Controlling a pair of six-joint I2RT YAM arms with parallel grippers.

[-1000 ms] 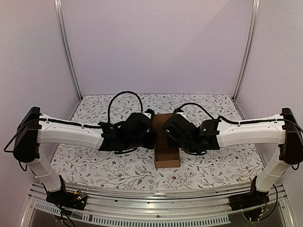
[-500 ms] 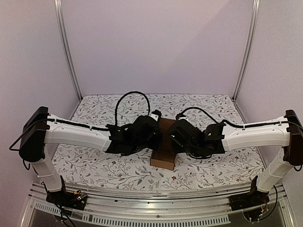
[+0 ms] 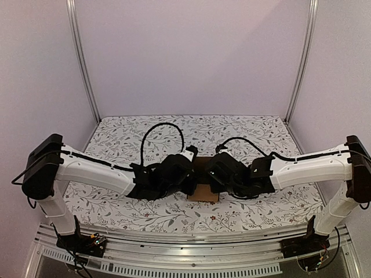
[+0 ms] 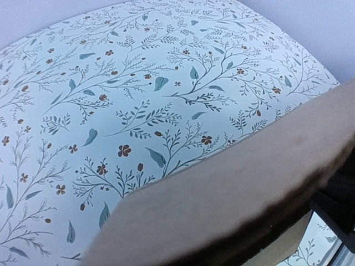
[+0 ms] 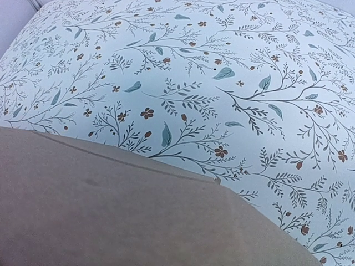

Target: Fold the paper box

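1. Box (image 3: 204, 193), plain brown cardboard, sits at the middle of the table (image 3: 116, 136), toward its near edge and right between the two grippers.
2. From above, little of it shows: a brown strip between the black wrist heads, and a lower edge resting on the cloth (image 3: 255, 130) in front of them.
3. Left gripper (image 3: 189, 176) reaches in from the left and meets the box's left side. Its jaws are clenched. The fingers are hidden, so I cannot tell whether cardboard is pinched between them.
4. Right gripper (image 3: 213, 174) reaches in from the right and meets the box's right side. Its jaws are fully clenched too, and again a grip on the cardboard cannot be made out.
5. In the left wrist view a cardboard panel (image 4: 233, 205) fills the lower right, close and blurred. Its upper edge rises slantwise toward the right, and a dark shape (image 4: 339, 202) that I cannot identify shows past its right end.
6. In the right wrist view a panel (image 5: 111, 210) fills the lower left, with a faint crease just below its upper edge. The cloth lies beyond it.
7. The cloth is white, printed with leafy twigs and small brown flowers.
8. Left arm (image 3: 93, 171) and right arm (image 3: 307, 165) stretch inward from the near corners, and a black cable (image 3: 159, 130) arches above the left wrist.
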